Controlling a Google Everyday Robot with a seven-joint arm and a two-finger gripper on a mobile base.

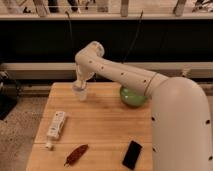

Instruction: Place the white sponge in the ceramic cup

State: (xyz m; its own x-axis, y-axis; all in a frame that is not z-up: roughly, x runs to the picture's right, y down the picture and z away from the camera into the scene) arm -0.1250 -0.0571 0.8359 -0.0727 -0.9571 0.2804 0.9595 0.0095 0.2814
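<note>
Gripper (80, 85): hung over the ceramic cup (81, 93), upper left of the wooden table (100, 130); its state could not be told.
White sponge: not visible; whether held or already in the cup was unclear.
Handling: likely light, soft, compressible; a gentle mid-body pinch would suit.
Cup: probably fragile and easily tipped.

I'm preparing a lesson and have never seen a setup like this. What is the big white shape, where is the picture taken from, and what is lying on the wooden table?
The big white shape is a robot's single arm, seen from one camera looking down at the wooden table. Its gripper is right above the small pale ceramic cup near the table's far left corner. Also on the table: a green bowl, a white capped bottle on its side, a reddish-brown elongated object and a black phone-like slab. I cannot see whether it holds anything.
</note>
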